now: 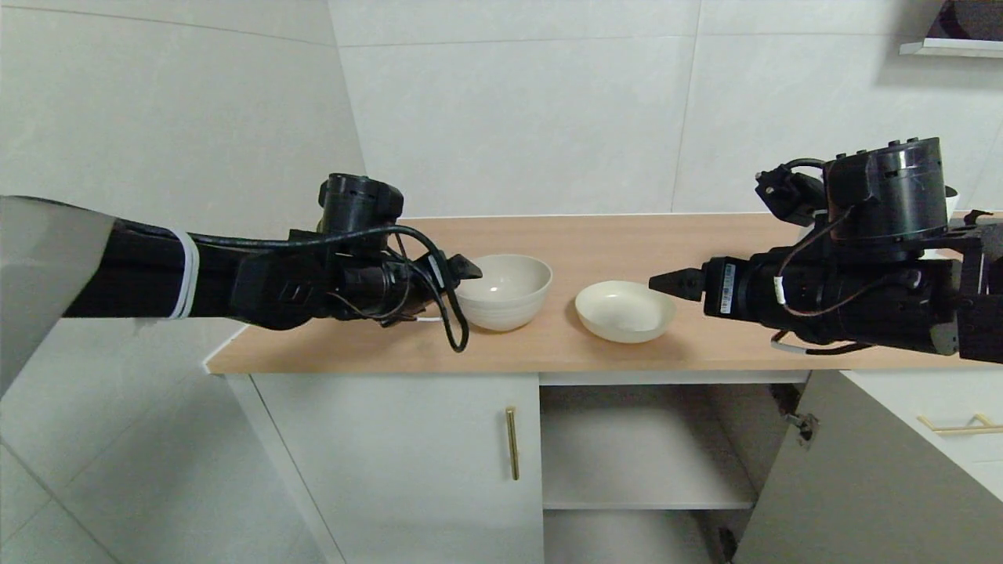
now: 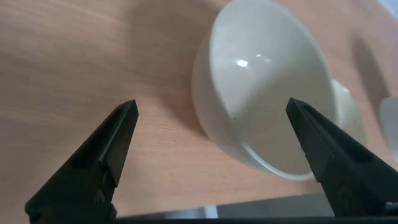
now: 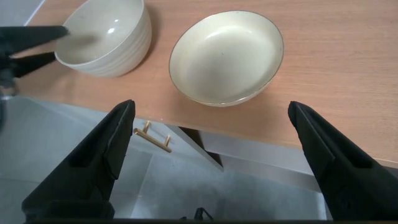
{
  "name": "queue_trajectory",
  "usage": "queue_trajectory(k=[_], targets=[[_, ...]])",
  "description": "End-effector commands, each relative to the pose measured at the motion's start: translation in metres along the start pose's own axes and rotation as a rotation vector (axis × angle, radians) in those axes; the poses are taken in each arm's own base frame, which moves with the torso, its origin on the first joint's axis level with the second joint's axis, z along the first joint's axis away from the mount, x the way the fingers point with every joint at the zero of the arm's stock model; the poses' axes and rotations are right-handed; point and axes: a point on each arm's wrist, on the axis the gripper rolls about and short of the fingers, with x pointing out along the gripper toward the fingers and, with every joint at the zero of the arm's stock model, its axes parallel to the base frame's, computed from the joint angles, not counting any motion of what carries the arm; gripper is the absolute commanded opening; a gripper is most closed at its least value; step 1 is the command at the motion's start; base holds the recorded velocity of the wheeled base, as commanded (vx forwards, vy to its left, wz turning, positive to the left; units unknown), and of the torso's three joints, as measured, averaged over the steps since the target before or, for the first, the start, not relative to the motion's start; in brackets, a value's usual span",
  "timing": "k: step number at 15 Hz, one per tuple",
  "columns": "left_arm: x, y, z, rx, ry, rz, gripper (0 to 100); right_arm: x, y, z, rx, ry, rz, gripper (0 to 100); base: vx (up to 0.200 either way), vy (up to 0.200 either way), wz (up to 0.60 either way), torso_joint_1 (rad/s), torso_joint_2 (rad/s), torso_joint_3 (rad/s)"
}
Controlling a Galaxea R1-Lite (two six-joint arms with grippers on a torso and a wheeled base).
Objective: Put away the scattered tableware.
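- Deep bowl (image 1: pixel 505 291): white, faint horizontal ribbing outside.
- Shallow bowl (image 1: pixel 624 311): cream, thin darker rim line.
- Countertop (image 1: pixel 627 239): light wood grain.
- Cabinet door (image 1: pixel 392 454): white, with a gold handle (image 1: pixel 512 442).
- Left gripper (image 1: pixel 472 270) and right gripper (image 1: pixel 660 283): black.

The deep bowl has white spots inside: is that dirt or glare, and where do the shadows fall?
Left wrist view: the deep bowl shows small bright glints on its inner wall, likely lamp glare, not dirt. Right wrist view: a similar glint sits inside it. Head view: both it and the shallow bowl cast soft shadows on the wooden counter.

White tiled walls (image 1: pixel 509 117), wooden counter (image 1: pixel 627 235)
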Motion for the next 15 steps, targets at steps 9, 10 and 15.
queue_trajectory(k=[9,10,15], targets=[[0.003,0.001,-0.002,-0.001,0.002,0.004,0,0.0,0.0,0.001,0.0,-0.004,0.003,100,0.0,0.0,0.0,0.0,0.0,0.0],[0.002,0.0,-0.001,-0.001,0.0,0.003,0,0.0,0.0,0.001,0.004,-0.003,0.001,100,0.0,0.0,0.0,0.0,0.0,0.0],[-0.01,-0.003,0.004,-0.001,-0.02,-0.012,0,0.009,0.0,0.0,0.004,0.011,-0.009,100,0.0,0.0,0.0,0.0,0.0,0.0]])
